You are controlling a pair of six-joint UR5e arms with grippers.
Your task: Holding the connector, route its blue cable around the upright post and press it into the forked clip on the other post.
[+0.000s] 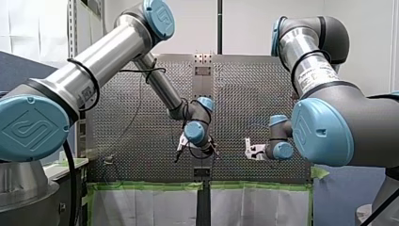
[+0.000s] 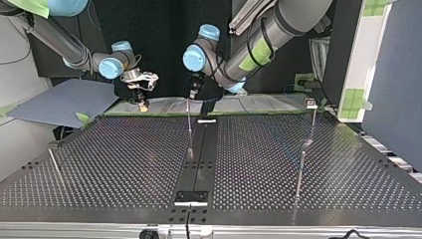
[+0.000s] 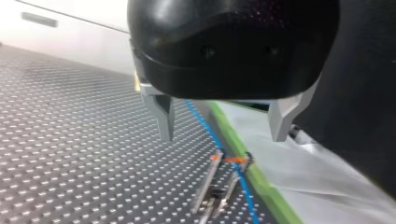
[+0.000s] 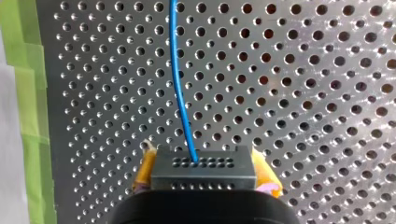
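In the right wrist view my right gripper (image 4: 203, 179) is shut on the black connector (image 4: 203, 169), its yellow pads (image 4: 147, 169) at both ends. The blue cable (image 4: 180, 84) leaves the connector's face and runs ahead over the perforated plate. In the left wrist view my left gripper (image 3: 223, 127) is open, its metal fingers (image 3: 163, 116) wide apart. The blue cable (image 3: 205, 126) passes below the gap and runs by the orange-tipped forked clip (image 3: 229, 159); whether it sits in the fork I cannot tell. In the top view my left gripper (image 2: 193, 93) hangs over a thin post (image 2: 190, 132).
A taller post (image 2: 302, 154) with a fitting on top stands at the top view's right, and a short leaning rod (image 2: 53, 160) at its left. Green tape (image 3: 243, 158) edges the plate beside the clip. A black rail (image 2: 198, 164) runs down the table's middle.
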